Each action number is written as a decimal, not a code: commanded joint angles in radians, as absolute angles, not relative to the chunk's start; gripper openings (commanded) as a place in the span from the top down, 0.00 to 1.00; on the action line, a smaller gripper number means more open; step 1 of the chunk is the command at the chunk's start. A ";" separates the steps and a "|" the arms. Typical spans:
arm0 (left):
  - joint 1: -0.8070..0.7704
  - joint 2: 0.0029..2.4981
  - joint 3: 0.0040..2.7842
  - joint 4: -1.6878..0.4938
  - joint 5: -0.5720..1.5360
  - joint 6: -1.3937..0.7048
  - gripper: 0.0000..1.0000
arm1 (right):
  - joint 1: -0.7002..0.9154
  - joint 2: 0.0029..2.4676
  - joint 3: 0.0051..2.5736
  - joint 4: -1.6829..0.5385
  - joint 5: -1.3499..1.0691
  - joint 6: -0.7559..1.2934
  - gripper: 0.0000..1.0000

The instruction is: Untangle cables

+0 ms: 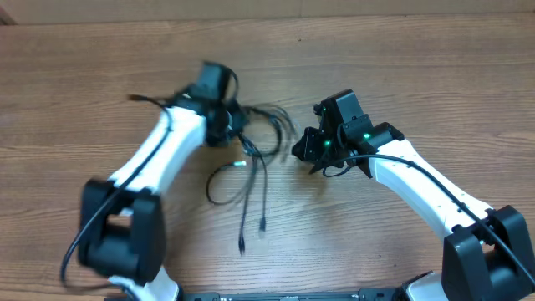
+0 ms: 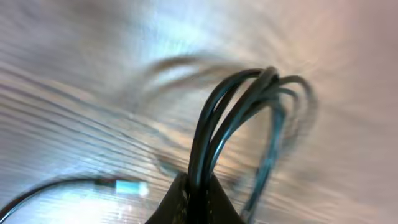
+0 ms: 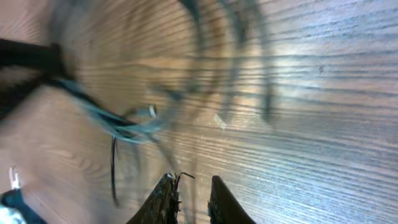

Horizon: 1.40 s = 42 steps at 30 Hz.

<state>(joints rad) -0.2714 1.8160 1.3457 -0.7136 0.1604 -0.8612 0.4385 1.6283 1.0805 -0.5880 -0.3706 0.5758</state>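
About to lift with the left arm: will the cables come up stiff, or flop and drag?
Likely floppy: the cables arch in loose loops from the shut left gripper. Probably light, being thin. Loose ends trailing on the table may drag or snag.

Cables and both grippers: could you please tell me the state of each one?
cables: tangled, one bunch of loops pinched, loose ends lying on the table.
left gripper: shut on the cables.
right gripper: fingers narrowly open, holding nothing.

Top-down overhead; close wrist views sharing cables
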 commanded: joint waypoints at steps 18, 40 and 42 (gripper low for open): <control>-0.242 1.655 1.475 -0.929 0.266 -1.071 0.96 | 0.437 1.630 1.105 -0.397 -0.615 0.955 0.44; -0.241 1.655 1.475 -0.770 0.588 -0.760 0.96 | 0.437 1.744 1.105 -0.289 -0.433 1.108 0.96; -0.241 1.655 1.475 -0.774 0.546 -0.748 0.96 | 0.436 1.743 1.106 -0.284 -0.419 1.060 0.96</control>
